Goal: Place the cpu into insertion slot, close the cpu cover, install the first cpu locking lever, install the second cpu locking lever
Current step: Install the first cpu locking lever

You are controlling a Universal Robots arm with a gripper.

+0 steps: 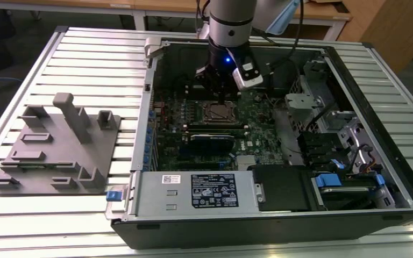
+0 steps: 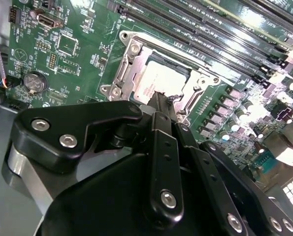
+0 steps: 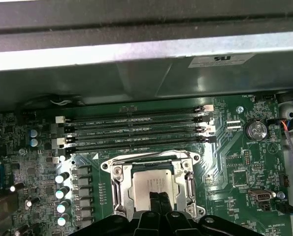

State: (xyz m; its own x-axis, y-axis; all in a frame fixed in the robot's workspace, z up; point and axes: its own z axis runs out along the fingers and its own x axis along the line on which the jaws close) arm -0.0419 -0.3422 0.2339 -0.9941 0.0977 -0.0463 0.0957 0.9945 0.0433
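Jaws of the gripper press together, tips touching the cpu, which sits in the insertion slot on the motherboard beside the memory slots.

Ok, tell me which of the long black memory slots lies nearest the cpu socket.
The last memory slot of the parallel row in the first wrist view, right beside the insertion slot holding the cpu; the others lie beyond it.

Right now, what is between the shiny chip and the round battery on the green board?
In the first wrist view, the metal rim of the insertion slot and then green board with tiny parts lie between the cpu and the round battery.
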